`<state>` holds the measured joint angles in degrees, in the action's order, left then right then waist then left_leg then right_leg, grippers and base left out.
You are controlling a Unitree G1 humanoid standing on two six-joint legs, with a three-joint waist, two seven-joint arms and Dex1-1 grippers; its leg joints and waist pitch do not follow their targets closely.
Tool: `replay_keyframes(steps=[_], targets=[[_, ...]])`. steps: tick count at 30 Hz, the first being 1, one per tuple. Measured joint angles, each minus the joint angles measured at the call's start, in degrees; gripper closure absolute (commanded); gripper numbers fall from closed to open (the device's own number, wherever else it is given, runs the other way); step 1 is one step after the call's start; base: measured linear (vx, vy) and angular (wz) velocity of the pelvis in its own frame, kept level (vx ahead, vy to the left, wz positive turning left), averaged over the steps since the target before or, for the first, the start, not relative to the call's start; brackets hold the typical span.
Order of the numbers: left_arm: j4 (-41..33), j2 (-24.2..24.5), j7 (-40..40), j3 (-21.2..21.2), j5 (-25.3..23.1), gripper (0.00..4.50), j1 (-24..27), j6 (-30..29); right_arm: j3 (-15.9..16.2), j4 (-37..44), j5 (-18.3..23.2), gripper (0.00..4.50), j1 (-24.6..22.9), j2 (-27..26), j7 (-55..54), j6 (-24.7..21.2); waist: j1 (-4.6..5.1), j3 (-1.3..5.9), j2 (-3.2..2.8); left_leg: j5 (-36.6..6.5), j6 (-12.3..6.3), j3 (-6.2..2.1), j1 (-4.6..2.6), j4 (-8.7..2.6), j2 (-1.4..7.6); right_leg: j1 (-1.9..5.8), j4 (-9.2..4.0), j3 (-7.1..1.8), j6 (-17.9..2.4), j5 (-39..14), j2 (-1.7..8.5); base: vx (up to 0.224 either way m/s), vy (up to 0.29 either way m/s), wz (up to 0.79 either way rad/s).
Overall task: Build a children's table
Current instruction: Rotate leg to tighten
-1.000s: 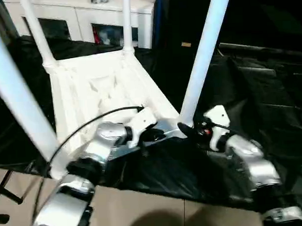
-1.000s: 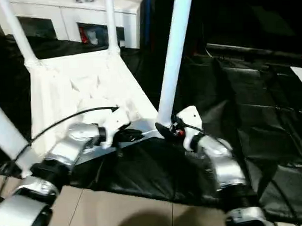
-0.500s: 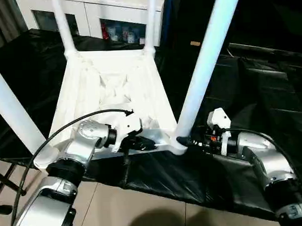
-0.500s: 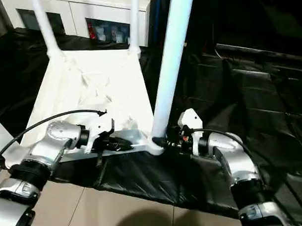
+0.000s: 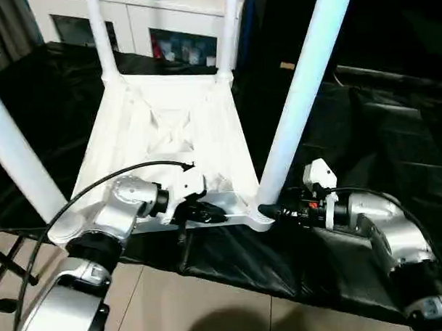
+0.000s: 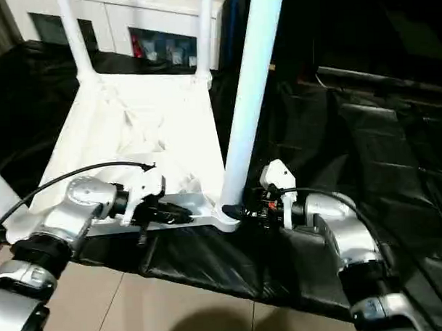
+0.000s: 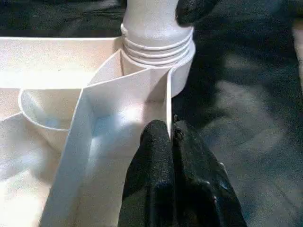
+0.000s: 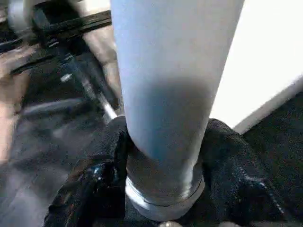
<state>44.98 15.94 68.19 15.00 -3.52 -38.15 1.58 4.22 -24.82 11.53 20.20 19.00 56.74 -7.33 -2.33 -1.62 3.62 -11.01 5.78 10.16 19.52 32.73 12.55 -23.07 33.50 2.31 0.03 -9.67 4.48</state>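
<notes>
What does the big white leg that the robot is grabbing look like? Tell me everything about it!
The leg is a long, smooth white tube that looks like plastic. It stands upright, leaning a little, from the near right corner socket of the upside-down table, with ridged rings at its base. The right end effector wraps its black fingers around the leg's bottom. The left end effector pinches a thin rib of the table close beside that socket.

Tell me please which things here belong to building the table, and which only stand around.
Belong to the job:
- white plastic tabletop, upside down, ribbed underside up
- white tube leg at the near corner, right gripper closed around its base
- left gripper, pinching the tabletop's edge rib

Only standing around:
- black sheet under the work
- white cabinet behind
</notes>
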Motion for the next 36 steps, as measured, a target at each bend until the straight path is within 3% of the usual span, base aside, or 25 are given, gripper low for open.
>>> replay_keyframes(steps=[6,11,12,14,15,16,19,22,23,24,25,26,27,28,29,31,33,34,36], targets=[[1.13,-5.25,-10.69,0.07,-3.18,4.5,-0.75,-4.01,-3.04,-1.56,-2.71,2.53,-1.43,-6.97,-17.29,1.45,0.8,0.22,0.62,0.0,0.0,-0.33,-0.23,0.02,-0.06,0.33,-0.52,0.09,0.3,-0.18,0.02,-0.018,0.0,0.0],[3.22,-8.52,-17.32,0.09,-4.94,4.5,-1.91,-5.82,-4.77,-5.27,-4.75,2.53,1.23,-12.29,-29.31,1.45,2.73,0.32,0.43,-0.02,-0.03,-1.51,-0.28,0.03,-0.63,0.72,-1.71,0.86,0.41,-0.26,0.2,0.0,0.0,0.0],[3.75,-8.77,-18.45,0.08,-5.26,4.5,-2.3,-6.19,-5.09,-6.28,-5.36,2.53,2.16,-13.7,-31.56,1.27,3.19,0.25,0.29,-0.02,-0.04,-1.74,-0.32,0.03,-0.65,0.88,-2.03,1.38,0.41,-0.26,0.39,0.0,0.0,0.0],[4.84,-9.16,-19.46,0.08,-5.86,4.5,-2.97,-6.75,-5.11,-7.47,-6.19,2.53,3.02,-14.76,-33.79,1.35,3.94,0.06,-0.49,-0.08,-0.14,-2.25,-0.51,-0.07,-0.57,1.51,-3.57,3.37,0.41,-0.26,0.83,-0.026,0.024,-0.01],[4.87,-9.19,-19.64,0.08,-6.08,4.5,-2.98,-6.79,-5.11,-7.56,-6.53,2.53,3.09,-15.08,-34.3,1.63,4.11,0.02,-0.9,-0.11,-0.19,-2.51,-0.55,-0.19,-0.45,2.1,-4.35,4.23,0.41,-0.27,0.91,0.0,0.0,0.0],[4.91,-9.21,-19.68,0.08,-6.4,4.5,-3.08,-6.88,-5.14,-7.76,-6.69,2.18,3.09,-15.47,-34.9,2.2,4.51,-0.08,-1.28,-0.15,-0.26,-2.98,-0.54,-0.34,-0.28,2.91,-4.98,4.91,0.4,-0.3,1.21,0.0,0.0,0.0],[4.91,-9.21,-19.61,0.09,-6.68,4.5,-3.22,-6.85,-5.78,-7.94,-6.09,1.81,2.99,-15.63,-34.31,2.92,5.35,-0.57,-1.2,-0.31,-0.48,-2.89,-1.05,-0.51,-0.63,3.04,-4.94,5.18,0.41,-0.32,1.68,0.0,0.0,0.0],[4.9,-8.75,-18.82,0.16,-6.89,4.5,-3.59,-6.59,-6.09,-7.79,-4.43,1.57,2.99,-15.24,-32.06,3.19,5.81,-0.97,-2.05,-0.47,-0.72,-3.25,-0.94,-0.76,-0.51,4.15,-5.64,8.06,0.57,-0.5,2.97,0.0,0.0,0.0],[4.86,-8.5,-18.39,0.49,-6.88,4.5,-3.81,-6.42,-6.11,-7.62,-4.28,1.35,2.95,-14.66,-31.03,3.25,5.66,-1.11,-2.17,-0.47,-0.72,-3.28,-0.6,-0.88,-0.52,4.11,-4.57,7.58,0.41,-0.86,2.87,0.0,0.0,0.0],[4.81,-8.23,-17.84,1.08,-6.88,4.5,-4.2,-6.28,-6.01,-7.36,-4.15,1.33,2.82,-13.46,-28.96,3.22,5.29,-1.35,-1.74,-0.46,-0.71,-2.99,-0.73,-0.85,-0.72,3.67,-3.28,6.51,0.22,-1.46,2.83,0.018,-0.048,0.23],[4.72,-7.9,-17.15,1.5,-6.86,4.5,-4.34,-6.15,-5.79,-7.08,-3.88,1.33,2.53,-12.14,-26.14,3.23,5.19,-1.51,-0.63,-0.48,-0.72,-1.98,-1.56,-0.77,-0.99,2.54,-2.53,4.99,0.27,-1.53,2.79,0.018,-0.048,0.23],[4.49,-7.8,-16.59,1.58,-6.85,4.5,-4.35,-6.1,-5.68,-6.81,-3.73,1.33,2.43,-11.48,-24.75,3.23,4.93,-1.5,-0.41,-1.1,-0.67,-1.44,-1.46,-0.63,-1.08,2.28,-2.35,4.83,0.34,-1.49,2.84,0.074,-0.07,0.22],[3.99,-7.48,-15.94,1.59,-6.81,4.5,-4.35,-6.07,-5.56,-6.65,-3.59,1.33,2.61,-10.94,-23.64,3.23,4.29,-1.51,-0.53,-1.57,-0.63,-1.48,-1.26,-0.64,-1.06,2.08,-2.41,4.95,0.35,-1.49,2.87,0.09,-0.03,-0.2],[3.3,-6.81,-14.74,1.55,-6.65,4.5,-4.41,-6.17,-5.45,-6.26,-3.08,1.33,2.59,-9.74,-21.91,3.17,3.64,-1.31,-0.8,-1.51,-0.6,-2.24,-0.36,-0.58,-0.98,1.93,-2.52,5.32,0.38,-1.51,2.74,0.09,-0.03,-0.2],[3.08,-6.37,-14.09,1.46,-6.36,4.5,-4.41,-6.27,-5.44,-5.97,-2.74,1.33,2.51,-8.82,-20.54,2.96,3.31,-1.26,-0.8,-1.22,-0.36,-2.27,-0.16,-0.65,-0.82,1.65,-2.48,5.25,0.35,-1.48,2.59,0.096,0.001,-0.28],[2.82,-6.21,-12.76,1.02,-5.23,4.5,-4.42,-6.3,-5.39,-5.25,-2.12,1.33,2.48,-6.68,-16.99,2.4,3.04,-1.13,-0.59,-0.48,-0.4,-1.76,0.42,-0.42,-0.68,0.97,-1.99,4.38,-0.34,-0.26,2.34,0.0,0.0,0.0],[2.79,-5.92,-11.68,0.48,-4.66,4.5,-4.42,-6.48,-5.36,-4.88,-1.83,1.33,2.4,-5.77,-14.88,2.24,2.84,-1.1,-0.44,-0.2,-0.39,-1.21,0.43,-0.06,-0.68,0.62,-1.23,3.51,-0.41,0.66,2.31,0.0,0.0,0.0],[2.82,-5.74,-10.85,-0.23,-3.83,4.23,-4.41,-7.28,-5.0,-4.4,-1.37,1.32,2.2,-4.97,-13.67,2.17,2.69,-1.08,-0.48,-0.21,-0.39,-1.04,0.44,-0.05,-0.69,0.44,-0.97,3.13,-0.36,0.67,2.22,0.0,0.0,0.0],[2.82,-5.26,-10.03,-0.69,-2.92,4.06,-4.44,-7.97,-4.82,-3.93,-0.87,1.32,2.2,-4.29,-12.22,2.1,2.33,-1.08,-0.48,-0.2,-0.39,-0.86,0.62,-0.13,-0.63,0.06,-0.77,3.04,-0.34,0.66,2.2,0.0,0.0,0.0]])
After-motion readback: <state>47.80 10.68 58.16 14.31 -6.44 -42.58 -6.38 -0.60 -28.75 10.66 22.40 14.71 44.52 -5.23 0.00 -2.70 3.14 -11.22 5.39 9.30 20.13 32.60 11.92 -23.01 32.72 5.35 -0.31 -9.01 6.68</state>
